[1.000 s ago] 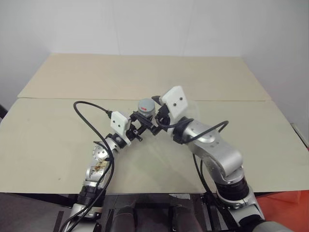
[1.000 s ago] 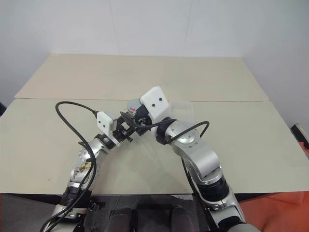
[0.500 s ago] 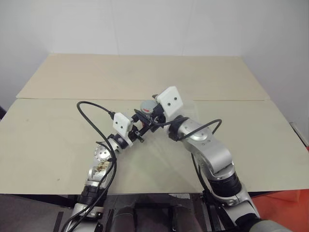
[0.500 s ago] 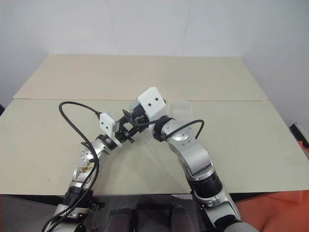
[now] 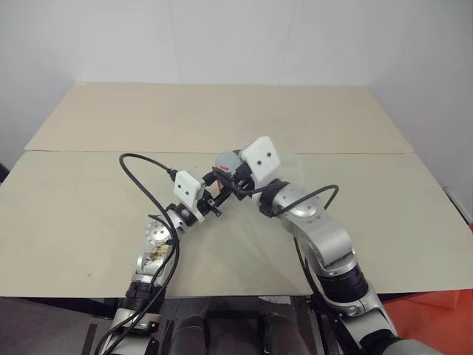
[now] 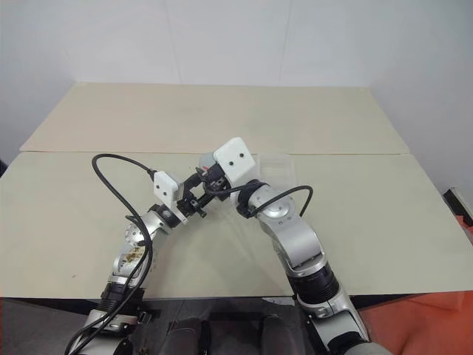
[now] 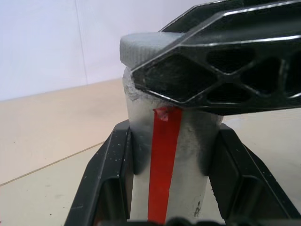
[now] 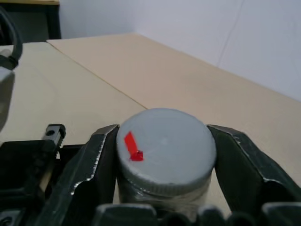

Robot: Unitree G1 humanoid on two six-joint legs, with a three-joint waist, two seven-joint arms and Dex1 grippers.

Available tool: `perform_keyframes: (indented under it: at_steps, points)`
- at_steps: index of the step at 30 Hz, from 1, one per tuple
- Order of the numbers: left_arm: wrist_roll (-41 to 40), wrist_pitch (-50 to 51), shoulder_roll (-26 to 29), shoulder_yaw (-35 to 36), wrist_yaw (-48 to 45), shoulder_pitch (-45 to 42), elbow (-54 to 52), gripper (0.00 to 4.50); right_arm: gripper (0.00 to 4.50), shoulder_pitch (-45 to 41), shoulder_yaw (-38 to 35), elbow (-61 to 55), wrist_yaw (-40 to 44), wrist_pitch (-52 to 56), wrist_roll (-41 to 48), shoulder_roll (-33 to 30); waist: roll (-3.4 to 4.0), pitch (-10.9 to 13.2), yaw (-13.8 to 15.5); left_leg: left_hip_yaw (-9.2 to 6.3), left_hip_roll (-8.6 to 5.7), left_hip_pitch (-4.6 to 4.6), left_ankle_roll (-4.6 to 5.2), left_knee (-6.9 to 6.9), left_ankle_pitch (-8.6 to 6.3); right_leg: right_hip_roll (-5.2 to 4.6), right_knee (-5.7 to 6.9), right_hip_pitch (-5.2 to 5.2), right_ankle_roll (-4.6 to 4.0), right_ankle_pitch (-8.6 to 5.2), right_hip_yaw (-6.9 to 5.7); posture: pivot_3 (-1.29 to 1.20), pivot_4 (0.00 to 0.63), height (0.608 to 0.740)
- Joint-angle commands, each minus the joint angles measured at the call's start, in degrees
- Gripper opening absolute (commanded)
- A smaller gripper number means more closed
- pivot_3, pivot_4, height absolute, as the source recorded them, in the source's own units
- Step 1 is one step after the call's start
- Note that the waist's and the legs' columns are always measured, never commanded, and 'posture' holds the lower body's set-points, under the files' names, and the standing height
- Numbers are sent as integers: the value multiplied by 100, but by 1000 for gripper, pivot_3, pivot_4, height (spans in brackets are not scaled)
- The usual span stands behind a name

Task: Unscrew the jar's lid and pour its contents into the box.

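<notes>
Above the table's middle, my left gripper (image 5: 220, 183) is shut on the jar (image 7: 164, 160), a grey cylinder with a red stripe, and holds it upright by its body. The grey lid (image 8: 164, 139) with its small red mark sits on top of the jar. My right gripper (image 5: 230, 169) comes in from the right and is shut on the lid, one finger (image 8: 91, 162) pressed on each side of the rim. The clear plastic box (image 6: 279, 167) lies on the table just behind my right wrist. The contents are hidden inside the jar.
Two beige tabletops (image 5: 96, 214) meet at a seam running across the middle. A white wall stands behind the far edge. A black cable (image 5: 144, 174) loops up from my left arm.
My right gripper's fingers, which stood wide apart around the lid, have come together onto its rim. The left gripper and the jar have moved slightly to the right.
</notes>
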Motion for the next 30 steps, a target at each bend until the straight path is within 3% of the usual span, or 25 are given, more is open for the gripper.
perform_keyframes:
  at_steps: [1, 10, 19, 30]
  points:
    - [-29, -149, -26, 21, 14, -37, -173, 1853, 2809, -86, -76, -39, 34, -236, -61, 32, 0, 0, 0, 0, 0, -1, 0, 0, 0, 0, 0, -1, 0, 0, 0, 0, 150, 740]
    - [-191, -31, 119, 14, -225, 77, -422, 1853, 2809, -79, -146, -2, 393, -404, 92, -66, 0, 0, -4, 0, 1, -1, 0, -1, 0, 0, -1, -1, 0, 0, 0, 0, 150, 740]
    - [-950, 456, 861, 19, -1269, 256, -1300, 1853, 2809, -198, -600, 8, 2218, -699, 1243, -768, 1, 1, -7, 0, 3, 0, 0, -3, 0, 1, -3, -1, 0, 0, -1, 0, 150, 740]
    - [-1600, 1106, 1239, -25, -2017, 121, -1811, 1853, 2809, -1029, -835, 1169, 4732, -1085, 2228, -1385, 2, 2, -2, 1, 4, 2, 0, -2, 0, 1, -3, 1, 0, 0, 0, 0, 150, 740]
